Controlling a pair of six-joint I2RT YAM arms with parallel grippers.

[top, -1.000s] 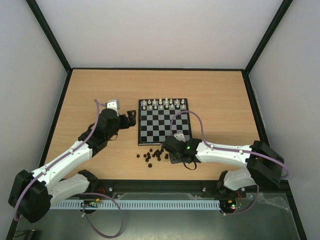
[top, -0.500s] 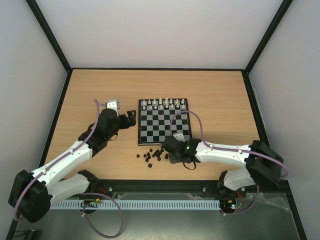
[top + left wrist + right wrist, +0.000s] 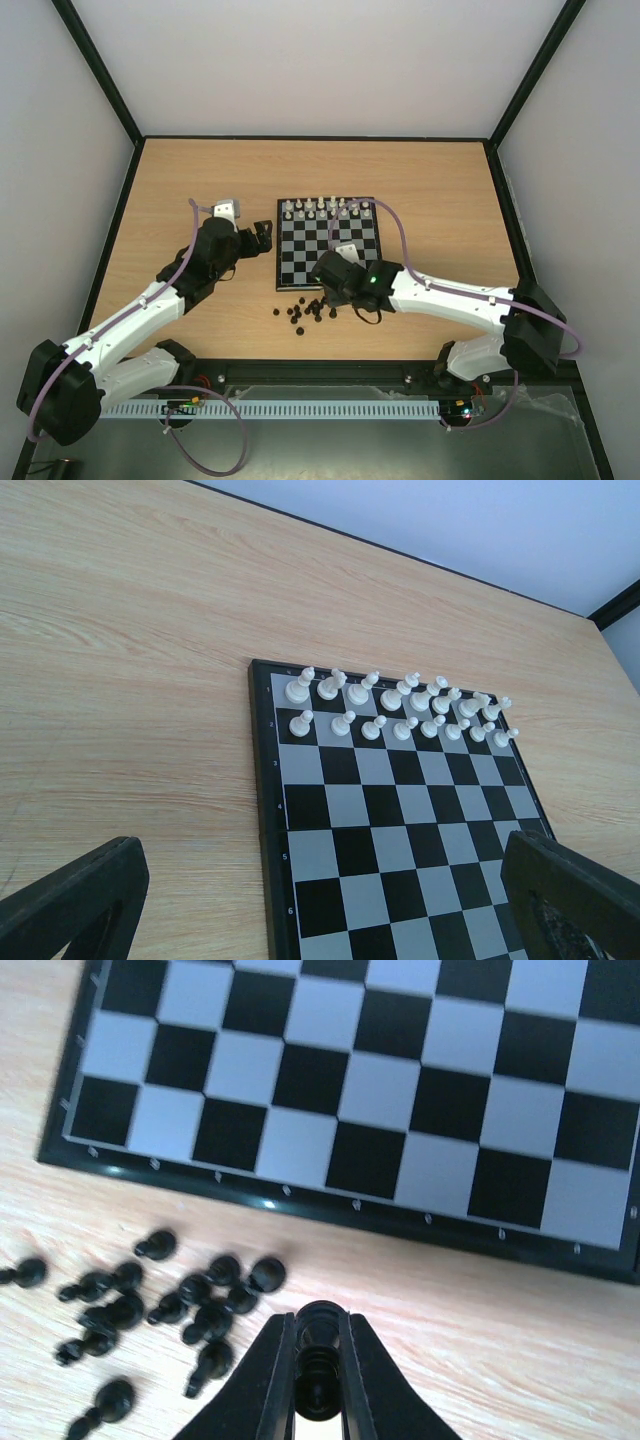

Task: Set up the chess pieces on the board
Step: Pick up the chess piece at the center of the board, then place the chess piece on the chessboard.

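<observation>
Shifted left and forward over the last second, the right arm [image 3: 440, 298] now reaches across the wooden tabletop [image 3: 180, 180] to the near edge of the board [image 3: 300, 262]. Beside the board's left edge, the left gripper [image 3: 262, 237] hangs wide open, with the white pieces [image 3: 400, 705] ranked ahead of it. The right gripper [image 3: 319, 1335] is clamped on one black chess piece [image 3: 320, 1317]. The board's near edge lies just ahead of it, and the loose chess pieces [image 3: 170, 1305] are scattered on the tabletop to its left.
</observation>
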